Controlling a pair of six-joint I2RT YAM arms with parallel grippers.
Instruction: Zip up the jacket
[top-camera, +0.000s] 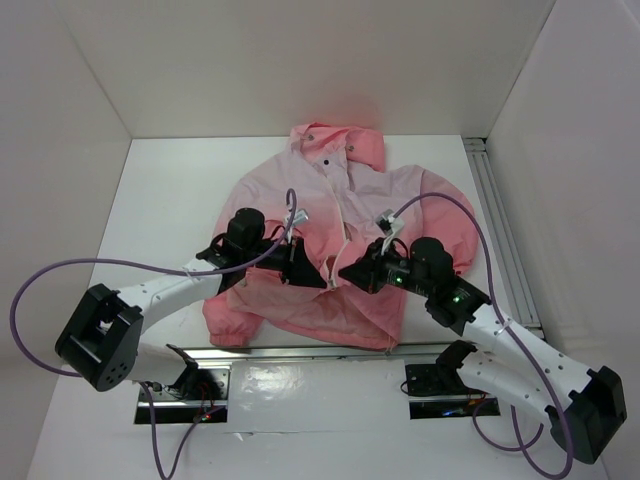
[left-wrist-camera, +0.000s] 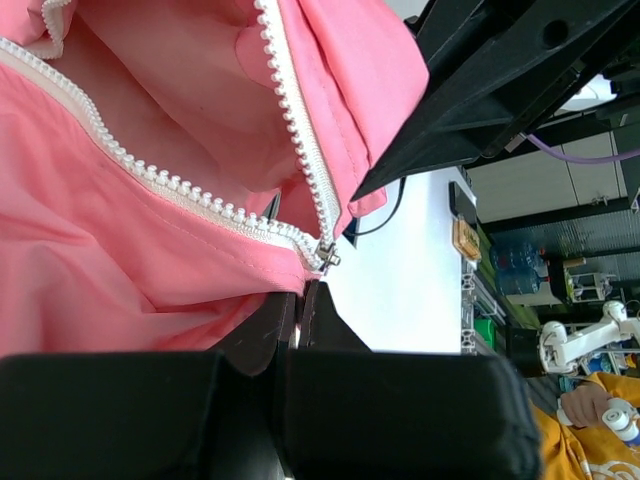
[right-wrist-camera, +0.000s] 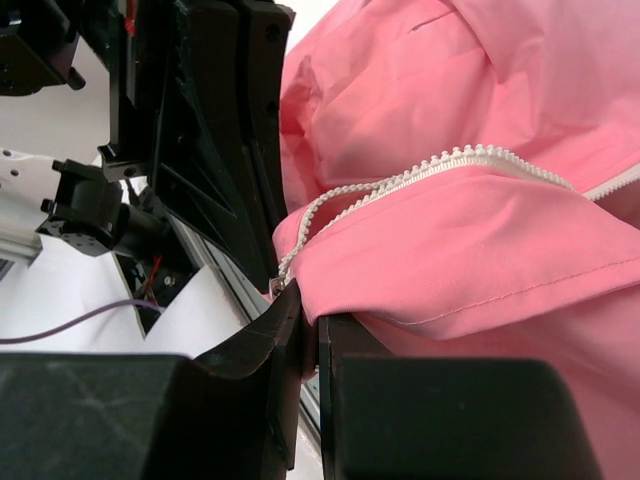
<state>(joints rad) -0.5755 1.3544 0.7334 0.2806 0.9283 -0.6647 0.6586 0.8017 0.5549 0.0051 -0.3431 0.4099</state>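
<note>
The pink jacket (top-camera: 330, 190) lies flat on the white table, hood at the back, its front zipper (top-camera: 346, 236) open. Both grippers meet low on the front, close to the hem. My left gripper (top-camera: 316, 276) is shut on the fabric edge just below the metal slider (left-wrist-camera: 328, 258), where the two rows of white teeth (left-wrist-camera: 300, 150) spread apart in a V. My right gripper (top-camera: 346, 272) is shut on a fold of the jacket (right-wrist-camera: 480, 230) beside the lower end of the other zipper row (right-wrist-camera: 440, 165). The two grippers' fingertips nearly touch each other.
An aluminium rail (top-camera: 500, 220) runs along the table's right side. A metal strip (top-camera: 300, 350) crosses the near edge in front of the arm bases. White walls close in the back and both sides. Purple cables (top-camera: 60, 270) loop off each arm.
</note>
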